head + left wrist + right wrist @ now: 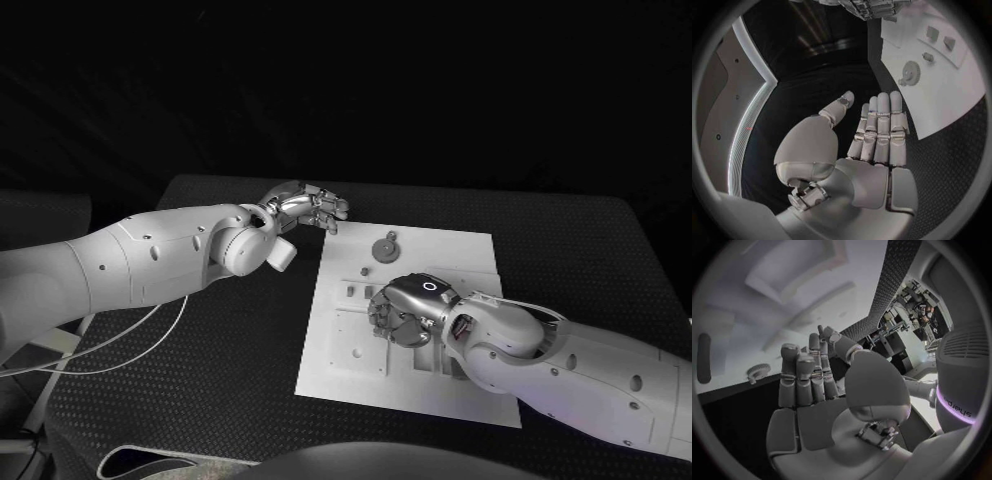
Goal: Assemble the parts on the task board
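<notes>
Task board [433,370] under right robot hand [408,308]; left robot hand [306,207] beside board, empty.

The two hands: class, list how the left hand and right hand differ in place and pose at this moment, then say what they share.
1. The left hand is off the board, above the black table by the board's far corner; the right hand is over the board's middle.
2. The left hand's fingers lie straight, side by side; the right hand's fingers bend slightly.
Both are above the table.
</notes>
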Action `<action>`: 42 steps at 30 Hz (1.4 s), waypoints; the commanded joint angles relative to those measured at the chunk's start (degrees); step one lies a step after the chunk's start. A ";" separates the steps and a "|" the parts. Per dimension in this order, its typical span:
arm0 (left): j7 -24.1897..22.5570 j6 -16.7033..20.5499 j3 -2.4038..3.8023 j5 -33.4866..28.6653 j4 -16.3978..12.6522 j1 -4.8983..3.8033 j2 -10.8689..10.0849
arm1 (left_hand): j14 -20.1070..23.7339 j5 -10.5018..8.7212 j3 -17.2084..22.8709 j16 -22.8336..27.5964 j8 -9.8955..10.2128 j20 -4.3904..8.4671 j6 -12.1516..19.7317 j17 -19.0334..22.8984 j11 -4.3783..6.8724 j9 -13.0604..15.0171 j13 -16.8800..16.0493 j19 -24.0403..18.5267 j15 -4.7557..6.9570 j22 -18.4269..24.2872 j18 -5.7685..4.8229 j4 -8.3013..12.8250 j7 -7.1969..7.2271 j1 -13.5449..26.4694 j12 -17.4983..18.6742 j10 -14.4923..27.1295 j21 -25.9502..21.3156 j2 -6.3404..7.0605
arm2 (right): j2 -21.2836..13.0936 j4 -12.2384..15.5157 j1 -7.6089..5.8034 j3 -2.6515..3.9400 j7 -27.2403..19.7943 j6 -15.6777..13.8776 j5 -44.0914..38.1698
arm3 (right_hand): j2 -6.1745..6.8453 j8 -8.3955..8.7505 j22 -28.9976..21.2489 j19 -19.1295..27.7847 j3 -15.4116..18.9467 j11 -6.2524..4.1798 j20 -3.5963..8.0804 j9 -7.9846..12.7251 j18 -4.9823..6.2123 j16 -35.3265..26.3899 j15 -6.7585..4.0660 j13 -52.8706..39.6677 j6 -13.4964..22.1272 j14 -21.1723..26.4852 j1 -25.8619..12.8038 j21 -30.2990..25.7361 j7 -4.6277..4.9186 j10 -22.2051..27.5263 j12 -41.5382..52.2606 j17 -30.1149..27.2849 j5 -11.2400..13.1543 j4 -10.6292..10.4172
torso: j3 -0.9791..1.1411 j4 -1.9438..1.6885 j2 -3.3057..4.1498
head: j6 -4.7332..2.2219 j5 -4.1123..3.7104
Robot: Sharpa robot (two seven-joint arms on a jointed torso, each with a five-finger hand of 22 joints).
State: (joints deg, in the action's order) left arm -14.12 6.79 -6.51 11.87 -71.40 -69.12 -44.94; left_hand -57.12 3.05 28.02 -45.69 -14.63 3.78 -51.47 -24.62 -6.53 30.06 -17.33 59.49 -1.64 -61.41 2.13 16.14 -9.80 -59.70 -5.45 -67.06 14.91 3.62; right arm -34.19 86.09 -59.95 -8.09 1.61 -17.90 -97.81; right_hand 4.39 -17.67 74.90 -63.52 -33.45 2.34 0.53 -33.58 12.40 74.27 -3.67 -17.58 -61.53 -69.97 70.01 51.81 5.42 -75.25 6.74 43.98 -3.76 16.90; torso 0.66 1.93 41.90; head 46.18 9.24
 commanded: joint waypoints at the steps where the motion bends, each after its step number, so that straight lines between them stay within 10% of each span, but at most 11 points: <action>1: -0.55 -0.28 0.05 -0.04 -0.13 -0.16 -0.06 | -0.55 0.15 -0.35 0.37 -0.35 0.13 0.18 -0.10 0.08 -0.09 0.10 0.41 -0.05 0.05 0.99 -0.02 0.04 0.50 0.10 -0.32 -0.32 -0.10 | 0.31 -0.15 0.22 -0.07 -0.45 1.22 -0.82 | -0.43 -0.17 0.43 -0.17 -0.36 0.02 0.39 -0.12 2.60 -0.26 -0.33 -0.08 -0.34 0.04 -0.03 0.14 0.11 -0.24 0.08 -0.07 -0.16 -0.02 | 0.00 0.03 0.01 | -0.02 -0.12; 42: -0.42 -0.54 0.05 -0.05 -0.07 -0.16 -0.12 | -0.61 0.15 -0.37 0.58 -0.41 0.15 0.22 -0.36 0.08 -0.17 0.15 0.49 -0.03 0.09 0.96 -0.04 0.04 0.51 0.12 -0.32 -0.42 -0.10 | 0.50 -1.37 0.54 -0.20 -0.43 2.33 -1.08 | -0.45 -0.16 0.45 -0.17 -0.36 0.02 0.41 -0.29 2.60 -0.30 -0.33 -0.05 -0.29 0.01 -0.06 0.08 0.11 -0.30 0.01 -0.05 -0.16 0.00 | 0.05 0.04 0.00 | 0.49 -0.09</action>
State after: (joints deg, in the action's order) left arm -14.08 6.77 -6.51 11.87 -71.32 -69.20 -45.08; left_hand -57.24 3.05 28.02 -45.47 -14.82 3.99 -51.47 -24.90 -6.53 29.96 -17.23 59.70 -1.76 -61.38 2.19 16.14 -9.80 -59.70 -5.45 -67.07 14.69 3.62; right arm -33.75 84.83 -59.46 -8.27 1.49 -16.64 -98.26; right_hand 4.61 -17.49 74.92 -63.68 -33.53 2.34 0.48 -33.79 12.41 74.27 -3.53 -17.59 -61.62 -70.01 69.79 51.81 5.54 -75.25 6.56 43.98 -3.54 16.82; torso 0.73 1.99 41.90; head 46.66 9.15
